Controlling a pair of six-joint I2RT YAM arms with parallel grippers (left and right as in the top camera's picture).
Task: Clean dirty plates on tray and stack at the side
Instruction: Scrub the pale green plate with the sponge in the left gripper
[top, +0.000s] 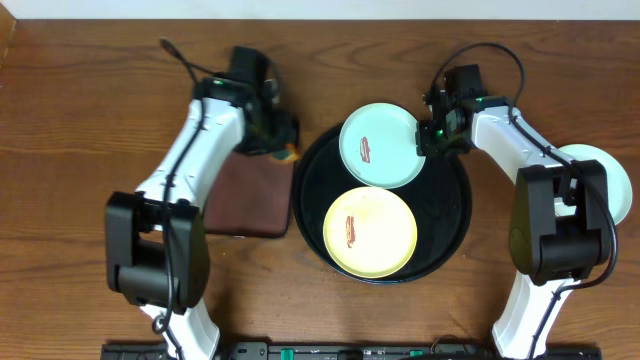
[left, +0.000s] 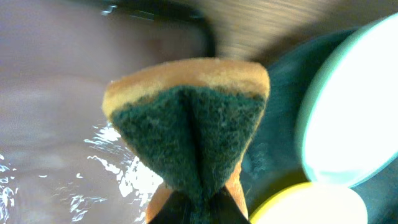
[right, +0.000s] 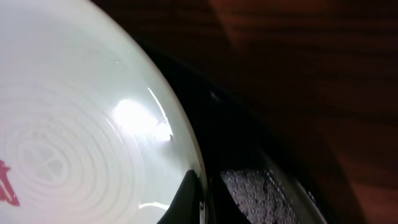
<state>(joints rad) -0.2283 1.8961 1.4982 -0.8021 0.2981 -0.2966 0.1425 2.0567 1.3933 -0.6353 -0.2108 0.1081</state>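
The black tray (top: 447, 215) holds two plates. A mint-blue plate (top: 385, 165) with a red-brown smear lies at its back, and my right gripper (top: 428, 137) is shut on that plate's right rim. In the right wrist view the fingers (right: 200, 198) pinch the rim of the mint plate (right: 81, 112) over the tray (right: 249, 143). A yellow plate (top: 375, 245) with a smear lies at the tray's front. My left gripper (top: 281, 140) is shut on an orange and green sponge (left: 186, 118), just left of the tray (left: 280, 106). A third mint plate (top: 618, 185) lies on the table at the far right.
A dark brown rectangular tray (top: 250, 195) lies left of the black tray, under my left arm. It fills the left of the left wrist view (left: 50, 124). My right arm crosses part of the far-right plate. The table is brown wood.
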